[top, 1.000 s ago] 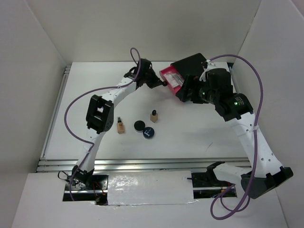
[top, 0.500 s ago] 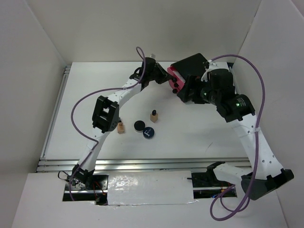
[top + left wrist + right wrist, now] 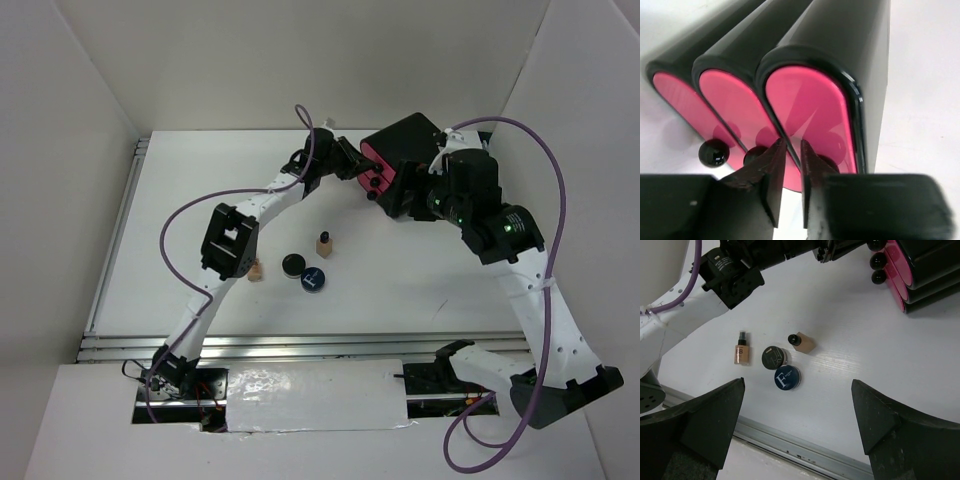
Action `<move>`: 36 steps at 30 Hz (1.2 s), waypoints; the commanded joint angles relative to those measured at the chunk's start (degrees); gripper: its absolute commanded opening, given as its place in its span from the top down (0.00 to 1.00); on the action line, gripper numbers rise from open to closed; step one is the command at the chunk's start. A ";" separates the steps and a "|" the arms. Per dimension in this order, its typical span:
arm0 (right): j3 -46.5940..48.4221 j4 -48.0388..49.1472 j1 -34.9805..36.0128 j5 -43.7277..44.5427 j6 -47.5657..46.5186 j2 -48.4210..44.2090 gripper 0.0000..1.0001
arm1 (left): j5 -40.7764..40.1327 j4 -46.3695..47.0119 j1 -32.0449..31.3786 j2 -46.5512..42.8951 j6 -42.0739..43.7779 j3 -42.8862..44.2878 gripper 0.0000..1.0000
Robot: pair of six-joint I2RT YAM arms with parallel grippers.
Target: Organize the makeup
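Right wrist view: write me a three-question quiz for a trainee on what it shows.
1. How many black knobs show on the drawer box?
2. True or false: the dark-blue compact bears a white letter F.
3. Which lies farthest left in this view? A dark-blue compact, B tan pump-top bottle, C drawer box.
Key: 1 three; 2 true; 3 B.

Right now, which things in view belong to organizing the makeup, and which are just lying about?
Job:
- left tan bottle
- right tan bottle
- black compact
- blue compact

Not makeup:
- drawer box, black with pink fronts; probably where the items go, not clutter
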 commanded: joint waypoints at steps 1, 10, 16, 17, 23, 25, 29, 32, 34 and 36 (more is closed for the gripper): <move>-0.56 -0.07 -0.39 0.41 -0.95 -1.46 0.05 | 0.66 4.66 -0.75 -3.09 0.51 -2.92 0.67; -1.09 0.64 -0.30 -1.00 -0.78 -1.20 0.04 | -2.35 9.40 -0.48 -10.23 -1.50 -16.75 0.31; -1.18 0.37 -0.30 -0.74 -0.86 -1.28 0.04 | 0.47 14.06 -0.57 -6.36 -5.72 -15.61 0.29; -1.18 0.29 -0.30 -0.73 -0.95 -1.37 0.04 | 0.56 14.07 -0.57 -5.23 -6.16 -15.08 0.28; -1.71 0.20 -0.30 -0.47 -1.22 -1.72 0.04 | 1.97 14.24 -0.48 -1.96 -8.18 -11.38 0.30; -1.53 0.37 -0.38 -0.38 -1.30 -1.55 0.04 | 1.88 15.29 -0.48 -1.96 -8.80 -12.44 0.31; -1.27 0.46 -0.39 -0.38 -1.48 -1.28 0.04 | 2.50 16.95 -0.57 -0.91 -10.47 -12.96 0.40; -1.36 0.55 -0.30 -0.38 -1.57 -1.37 0.04 | 2.59 18.19 -0.57 -0.21 -11.79 -13.41 0.46; -1.53 0.46 -0.38 -0.38 -1.65 -1.55 0.04 | 2.50 18.72 -0.66 0.23 -12.05 -13.23 0.48; -1.62 0.37 -0.30 -0.12 -1.57 -1.55 0.03 | 2.50 19.33 -0.57 1.02 -12.75 -12.53 0.50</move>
